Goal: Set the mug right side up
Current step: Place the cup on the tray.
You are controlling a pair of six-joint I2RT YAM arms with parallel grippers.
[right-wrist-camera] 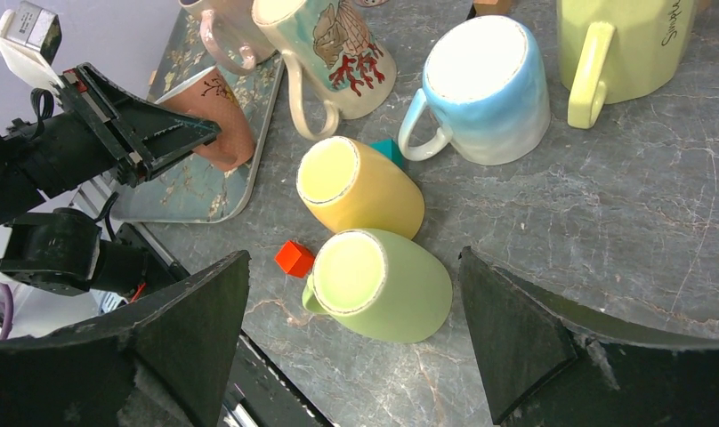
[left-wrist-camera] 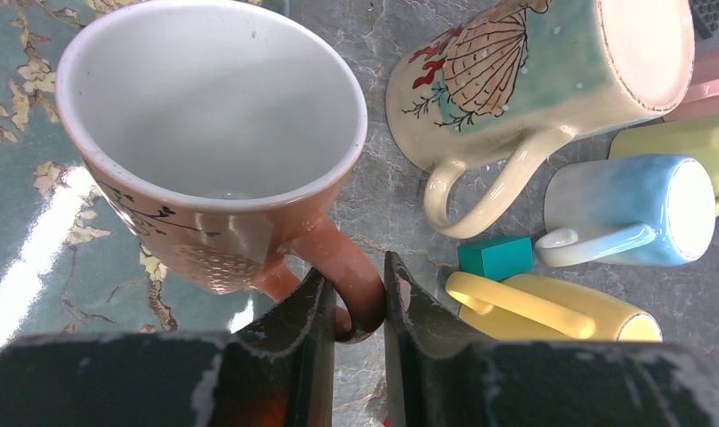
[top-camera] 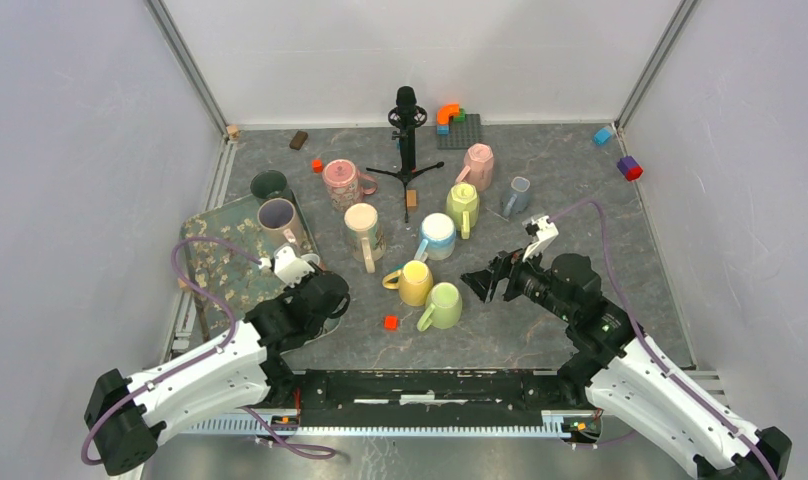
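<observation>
A salmon-brown mug [left-wrist-camera: 214,133] with a white inside stands roughly upright, mouth up, on the edge of the flowered tray [left-wrist-camera: 27,231]. My left gripper [left-wrist-camera: 356,280] is shut on its handle [left-wrist-camera: 351,276], one finger on each side. The right wrist view shows the same mug [right-wrist-camera: 222,120] on the tray [right-wrist-camera: 191,196] with the left gripper [right-wrist-camera: 182,138] at it. In the top view the left gripper [top-camera: 318,290] hides most of this mug. My right gripper [top-camera: 480,283] is open and empty, hovering above a green mug [right-wrist-camera: 378,285] that stands bottom up.
Bottom-up mugs stand close by: yellow [top-camera: 415,283], green [top-camera: 443,305], blue [top-camera: 438,236] and a shell-patterned one [top-camera: 363,233]. A brown mug [top-camera: 280,218] stands on the tray. Red [top-camera: 390,322] and teal [left-wrist-camera: 494,258] blocks lie near. A black stand [top-camera: 407,140] is behind.
</observation>
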